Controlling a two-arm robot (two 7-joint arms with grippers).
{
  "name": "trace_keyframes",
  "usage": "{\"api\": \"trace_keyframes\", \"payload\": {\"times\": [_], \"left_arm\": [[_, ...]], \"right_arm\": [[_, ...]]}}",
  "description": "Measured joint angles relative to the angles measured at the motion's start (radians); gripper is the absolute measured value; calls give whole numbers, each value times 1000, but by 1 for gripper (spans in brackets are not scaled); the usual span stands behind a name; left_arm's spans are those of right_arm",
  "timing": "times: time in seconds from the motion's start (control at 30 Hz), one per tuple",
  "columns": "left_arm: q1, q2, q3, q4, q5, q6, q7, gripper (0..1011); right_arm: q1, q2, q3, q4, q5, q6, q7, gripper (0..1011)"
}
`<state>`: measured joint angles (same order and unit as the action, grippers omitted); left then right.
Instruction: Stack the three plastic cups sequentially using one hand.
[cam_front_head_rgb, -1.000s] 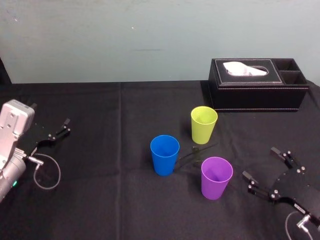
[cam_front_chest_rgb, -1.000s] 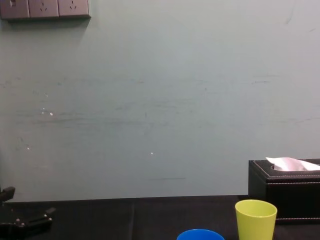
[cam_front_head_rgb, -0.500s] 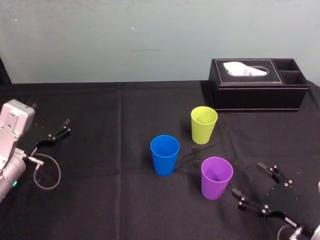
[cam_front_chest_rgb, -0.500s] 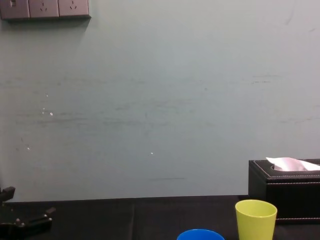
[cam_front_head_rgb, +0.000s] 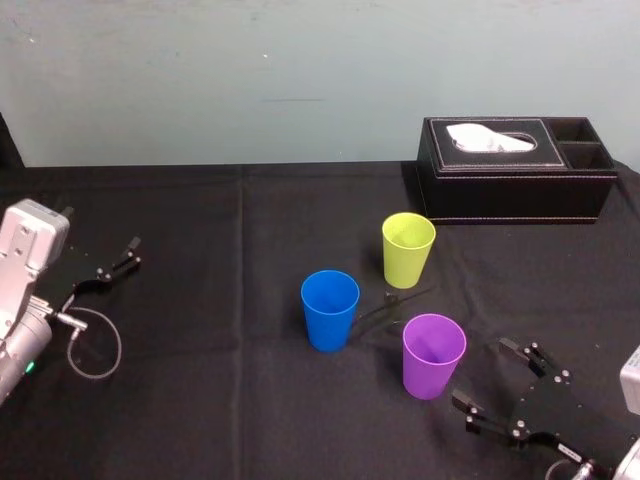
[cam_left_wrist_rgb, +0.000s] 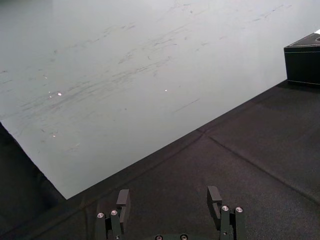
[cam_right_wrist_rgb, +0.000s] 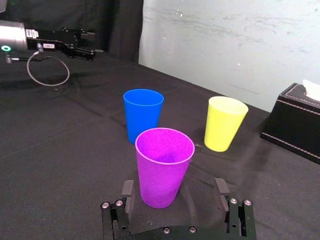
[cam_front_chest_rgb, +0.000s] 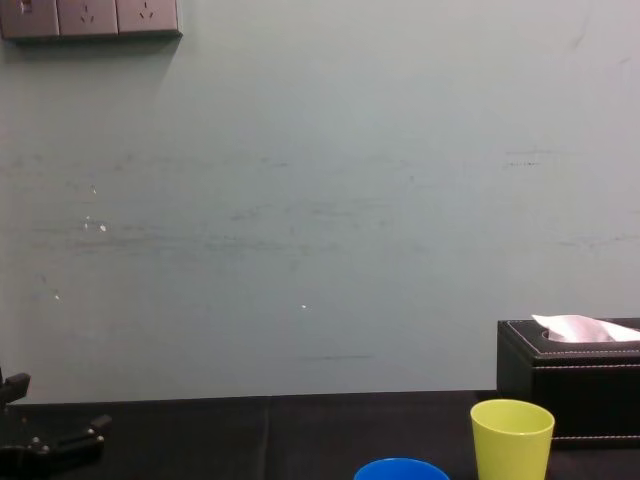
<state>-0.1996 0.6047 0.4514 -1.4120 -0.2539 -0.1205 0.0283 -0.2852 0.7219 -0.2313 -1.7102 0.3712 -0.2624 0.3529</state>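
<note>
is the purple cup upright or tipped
Upright: the purple cup stands on its base, mouth up. The open right gripper is just short of it; the left gripper sits at far left.

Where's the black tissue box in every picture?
Head view: black tissue box at the far right, behind the yellow-green cup.
Chest view: lower right, behind that cup.
Left wrist view: just a corner, far across the black cloth.
Right wrist view: beyond the same cup, partly cut off.
Shared landmark: the pale wall right behind it.
</note>
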Motion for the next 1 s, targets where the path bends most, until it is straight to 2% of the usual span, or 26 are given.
{"api": "trace_keyframes", "payload": {"times": [1.0], "left_arm": [[0,0,0,0,0,0,0,1010]], "right_arm": [[52,-82,10,46,-13,56,109,1000]]}}
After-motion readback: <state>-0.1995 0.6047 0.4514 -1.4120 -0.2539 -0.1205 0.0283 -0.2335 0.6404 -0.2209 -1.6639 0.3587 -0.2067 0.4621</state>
